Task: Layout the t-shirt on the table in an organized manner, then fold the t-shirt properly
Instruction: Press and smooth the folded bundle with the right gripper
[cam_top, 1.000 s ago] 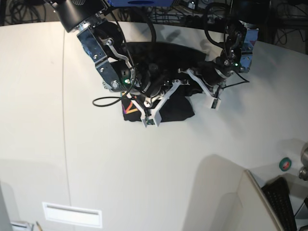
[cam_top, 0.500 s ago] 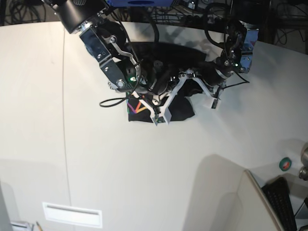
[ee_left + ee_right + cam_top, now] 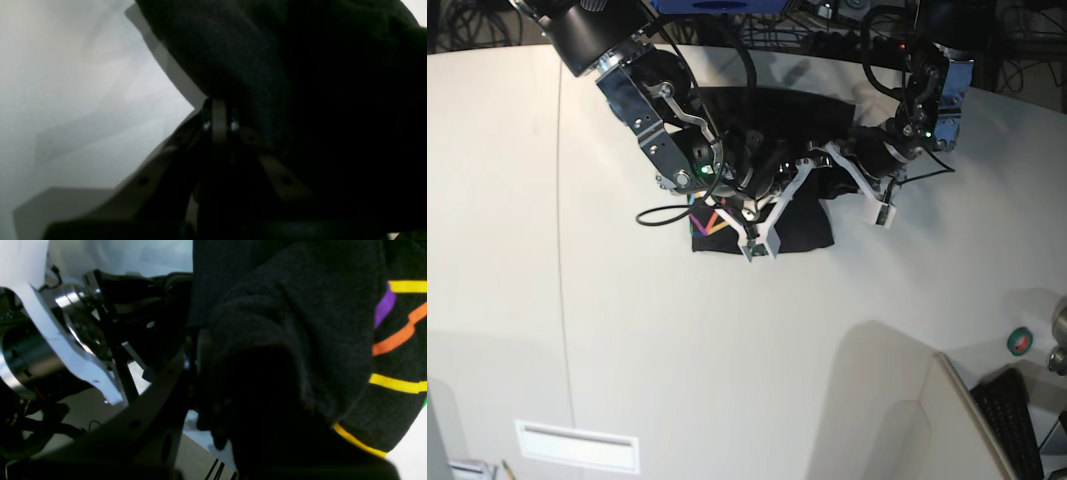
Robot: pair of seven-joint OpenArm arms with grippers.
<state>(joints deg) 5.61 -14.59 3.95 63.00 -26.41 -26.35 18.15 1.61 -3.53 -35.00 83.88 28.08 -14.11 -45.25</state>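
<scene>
The black t-shirt (image 3: 812, 228) lies bunched at the far middle of the off-white table (image 3: 627, 330), with a corner of its rainbow graphic (image 3: 710, 222) showing at the lower left. My right arm (image 3: 667, 130) reaches onto it from the view's left, my left arm (image 3: 917, 110) from the right. In the right wrist view my right gripper (image 3: 196, 350) is shut on a thick fold of the t-shirt (image 3: 283, 306), beside coloured stripes (image 3: 397, 340). In the left wrist view my left gripper (image 3: 218, 113) is shut on the raised edge of the t-shirt (image 3: 267, 50), above the table (image 3: 83, 83).
A thin dark seam (image 3: 562, 250) runs down the table's left part. A small white vent panel (image 3: 577, 446) sits at the near left. At the near right are a green round object (image 3: 1019, 341) and a dark keyboard (image 3: 1012, 410). Cables hang behind the far edge.
Both grippers have shifted a little to the right, and the shirt's lower fold with the graphic corner has moved right with them. Both stay shut.
</scene>
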